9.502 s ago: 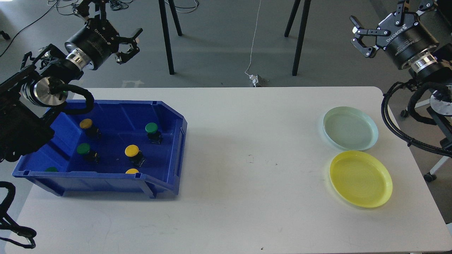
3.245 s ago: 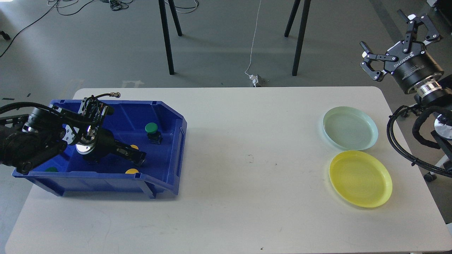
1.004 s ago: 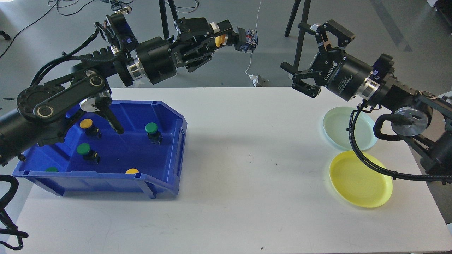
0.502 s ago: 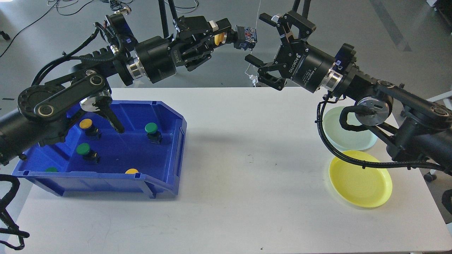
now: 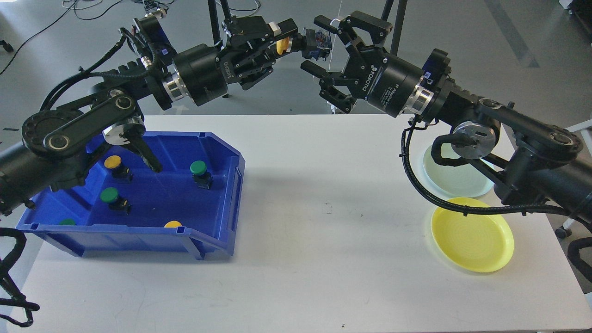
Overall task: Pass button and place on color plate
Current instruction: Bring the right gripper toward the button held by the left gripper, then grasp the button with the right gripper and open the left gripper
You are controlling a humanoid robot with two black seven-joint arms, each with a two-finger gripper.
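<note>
Yellow-capped button (image 5: 296, 43) aloft, seemingly horizontal

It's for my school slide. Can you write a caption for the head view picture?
Left gripper holds out a yellow button to the open right gripper, high above the table.

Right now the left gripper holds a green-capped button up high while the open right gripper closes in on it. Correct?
Not quite: in the head view the button in the left gripper has a yellow cap, not green. The right gripper is indeed open beside it.

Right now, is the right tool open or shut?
Open. The right tool has its fingers spread around the yellow button that the left tool holds.
</note>
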